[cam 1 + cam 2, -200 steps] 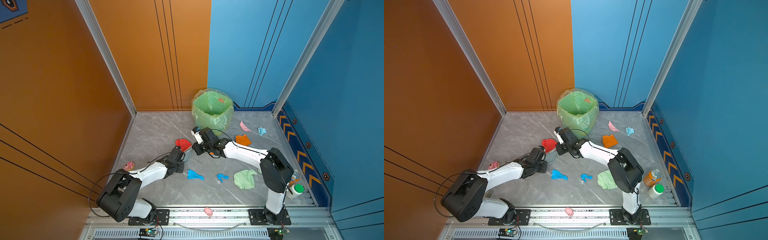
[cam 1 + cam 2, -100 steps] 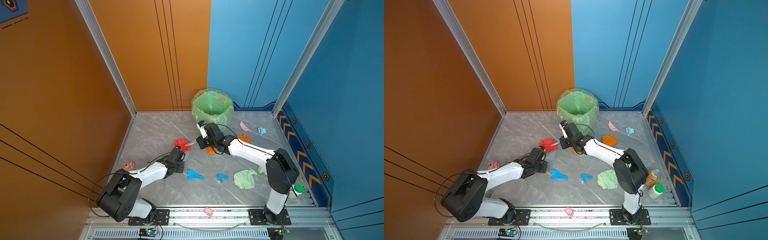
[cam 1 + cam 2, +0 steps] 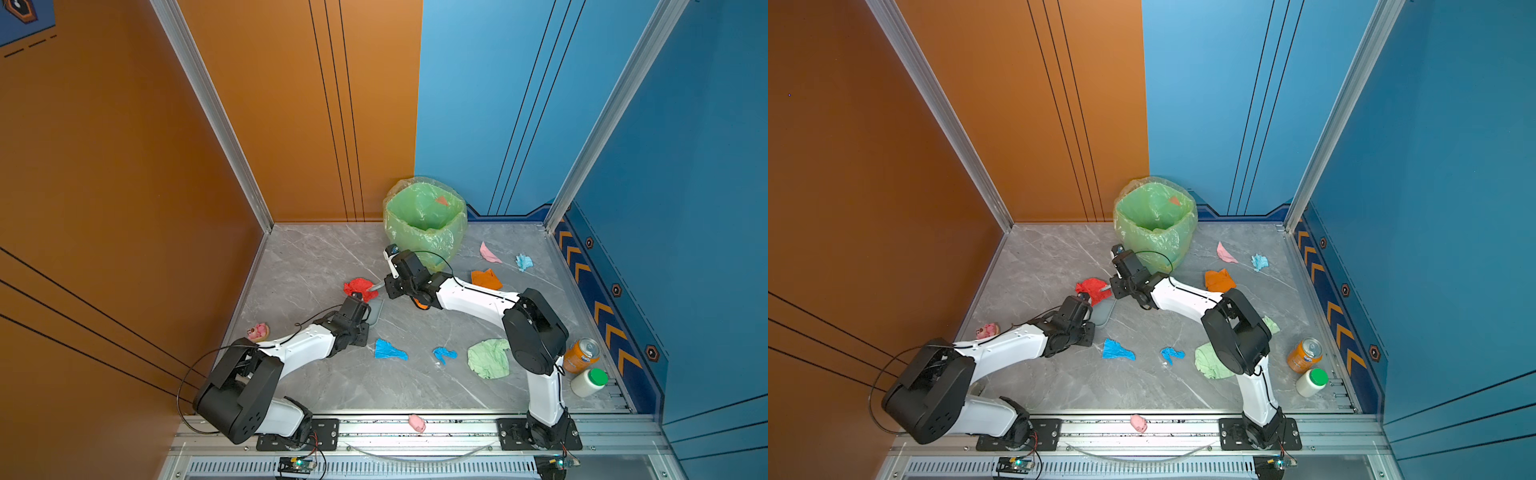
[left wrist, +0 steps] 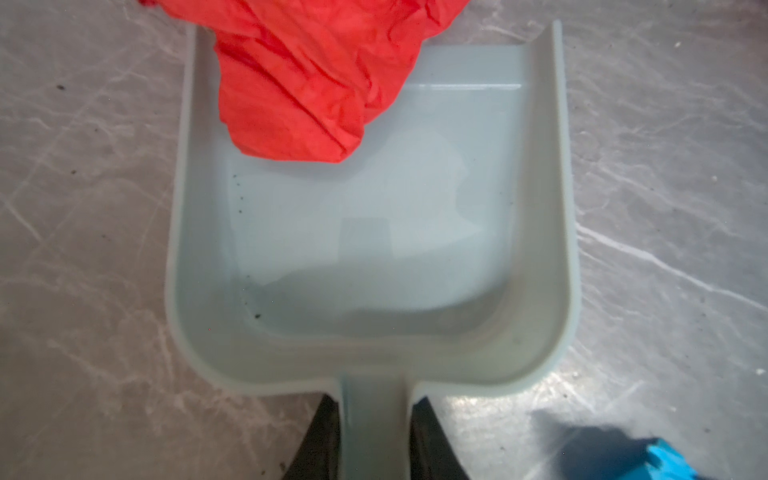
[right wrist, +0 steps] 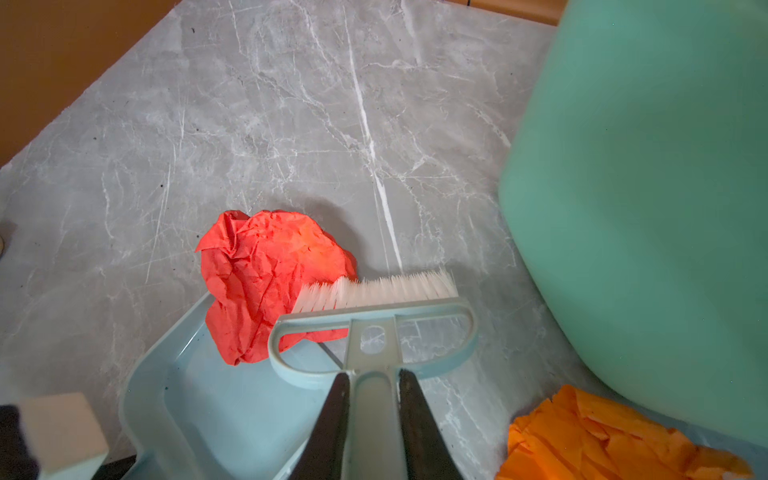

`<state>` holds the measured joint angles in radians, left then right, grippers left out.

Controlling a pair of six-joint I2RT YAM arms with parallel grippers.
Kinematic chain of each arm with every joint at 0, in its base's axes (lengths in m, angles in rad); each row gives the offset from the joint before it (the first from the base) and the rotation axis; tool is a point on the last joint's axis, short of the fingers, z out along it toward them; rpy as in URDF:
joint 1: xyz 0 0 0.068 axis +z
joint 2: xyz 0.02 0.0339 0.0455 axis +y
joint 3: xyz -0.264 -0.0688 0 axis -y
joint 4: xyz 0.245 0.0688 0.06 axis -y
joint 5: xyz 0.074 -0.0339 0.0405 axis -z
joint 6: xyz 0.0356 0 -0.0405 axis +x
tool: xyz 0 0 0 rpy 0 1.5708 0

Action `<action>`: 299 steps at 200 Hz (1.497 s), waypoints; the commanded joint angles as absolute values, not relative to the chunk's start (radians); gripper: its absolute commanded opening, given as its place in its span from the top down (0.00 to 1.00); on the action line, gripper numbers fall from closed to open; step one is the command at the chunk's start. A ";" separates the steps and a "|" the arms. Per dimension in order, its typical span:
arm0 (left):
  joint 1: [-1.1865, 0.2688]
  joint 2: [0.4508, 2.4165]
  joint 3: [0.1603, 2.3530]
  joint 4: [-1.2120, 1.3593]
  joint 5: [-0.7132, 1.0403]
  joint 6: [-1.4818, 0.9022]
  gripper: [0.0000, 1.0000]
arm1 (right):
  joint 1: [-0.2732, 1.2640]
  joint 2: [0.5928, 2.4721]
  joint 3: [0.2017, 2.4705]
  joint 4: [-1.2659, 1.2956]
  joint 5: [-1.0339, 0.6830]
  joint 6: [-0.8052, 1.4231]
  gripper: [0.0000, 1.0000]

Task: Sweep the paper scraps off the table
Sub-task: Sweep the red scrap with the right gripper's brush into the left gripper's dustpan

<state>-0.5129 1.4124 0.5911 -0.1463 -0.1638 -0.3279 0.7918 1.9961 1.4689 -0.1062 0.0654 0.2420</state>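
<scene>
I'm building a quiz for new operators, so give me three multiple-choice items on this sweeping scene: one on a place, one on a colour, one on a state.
1. Relative to the dustpan, the red scrap lies: A) against its back wall; B) partly over its open front edge; C) clear of it.
2. The brush's bristles are: A) white; B) black; C) yellow.
3. The right gripper is: A) open, empty; B) shut on the brush handle; C) shut on the red scrap.
Key: 1 B, the left wrist view shows it overlapping the front lip; 2 A, white in the right wrist view; 3 B, both fingers press the handle.
</scene>
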 commanded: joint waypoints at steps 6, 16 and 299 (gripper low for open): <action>-0.527 1.421 0.601 -0.169 -0.173 -0.311 1.00 | 0.799 1.989 1.450 -0.175 0.111 0.187 1.00; -0.528 1.423 0.603 -0.171 -0.178 -0.313 1.00 | 0.799 1.978 1.435 -0.190 0.110 0.173 1.00; -0.536 1.427 0.611 -0.180 -0.195 -0.313 1.00 | 0.791 1.960 1.455 -0.159 0.004 0.173 1.00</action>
<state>-0.5205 1.4223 0.5987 -0.1471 -0.1757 -0.3283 0.7742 1.9533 1.4300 -0.1303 -0.0216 0.1799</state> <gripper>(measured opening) 0.225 0.202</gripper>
